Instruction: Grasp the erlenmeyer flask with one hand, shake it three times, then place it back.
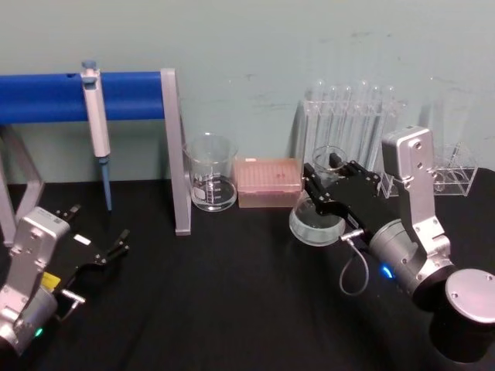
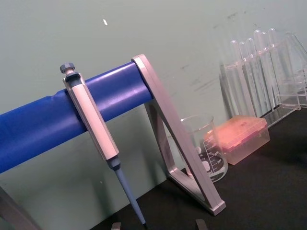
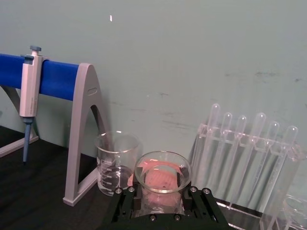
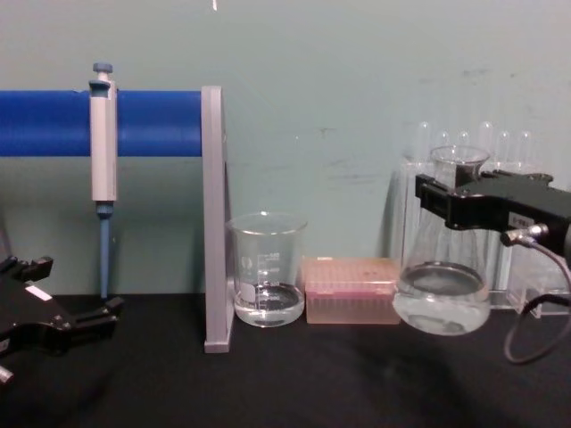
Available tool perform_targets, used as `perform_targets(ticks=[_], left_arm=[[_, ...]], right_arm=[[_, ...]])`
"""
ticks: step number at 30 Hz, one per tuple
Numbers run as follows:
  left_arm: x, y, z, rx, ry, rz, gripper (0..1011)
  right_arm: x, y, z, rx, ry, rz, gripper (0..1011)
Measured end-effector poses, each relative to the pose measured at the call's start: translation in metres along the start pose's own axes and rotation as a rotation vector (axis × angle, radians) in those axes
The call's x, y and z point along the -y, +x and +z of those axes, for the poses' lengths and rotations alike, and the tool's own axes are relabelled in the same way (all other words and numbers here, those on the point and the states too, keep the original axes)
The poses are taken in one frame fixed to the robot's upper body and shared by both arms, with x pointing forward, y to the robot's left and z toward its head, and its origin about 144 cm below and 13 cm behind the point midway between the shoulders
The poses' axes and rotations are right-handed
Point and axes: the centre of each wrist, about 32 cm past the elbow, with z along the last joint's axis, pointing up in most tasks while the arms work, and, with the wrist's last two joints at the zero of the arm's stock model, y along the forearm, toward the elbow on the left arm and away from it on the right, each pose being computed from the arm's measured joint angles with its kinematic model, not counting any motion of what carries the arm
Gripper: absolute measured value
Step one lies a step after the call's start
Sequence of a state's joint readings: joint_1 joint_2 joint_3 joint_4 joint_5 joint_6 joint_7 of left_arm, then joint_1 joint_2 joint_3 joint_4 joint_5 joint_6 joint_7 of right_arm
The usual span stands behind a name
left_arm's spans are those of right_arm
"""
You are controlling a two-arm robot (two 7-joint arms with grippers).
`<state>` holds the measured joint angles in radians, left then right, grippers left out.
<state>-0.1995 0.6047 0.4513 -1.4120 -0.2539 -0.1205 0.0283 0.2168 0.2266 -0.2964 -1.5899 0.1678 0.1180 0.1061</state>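
The right gripper [image 4: 451,203] is pinching the erlenmeyer flask [image 4: 443,294] by its thin neck, near the back edge of the tabletop [image 4: 294,383], on the right side. The flask looks lifted just off the tabletop, with some clear liquid [image 4: 442,314] inside. Small, even shakes seem best, holding tight and upright, away from the test tubes [image 3: 240,153] and pink box [image 4: 350,290]. The left gripper [image 1: 97,226] rests spread wide by the front left corner.

The right gripper [image 1: 326,175] is black, its arm [image 1: 414,197] silver.

R gripper [image 4: 453,203] jaws hide flask [image 4: 443,299] neck; blue bar [image 4: 53,123] cut at edge.
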Motion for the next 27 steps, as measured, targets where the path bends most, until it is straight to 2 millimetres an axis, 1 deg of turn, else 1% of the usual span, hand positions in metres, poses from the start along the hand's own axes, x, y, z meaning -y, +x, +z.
perform_targets(ticks=[15,27], left_arm=[[0.0,0.0,0.0,0.0,0.0,0.0,1001],[0.0,0.0,0.0,0.0,0.0,0.0,1001]], right_arm=[[-0.0033,-0.0007,0.0011,-0.017,0.009,0.062,457],[-0.0044,0.0001,0.0028,-0.039,0.01,0.165,457]])
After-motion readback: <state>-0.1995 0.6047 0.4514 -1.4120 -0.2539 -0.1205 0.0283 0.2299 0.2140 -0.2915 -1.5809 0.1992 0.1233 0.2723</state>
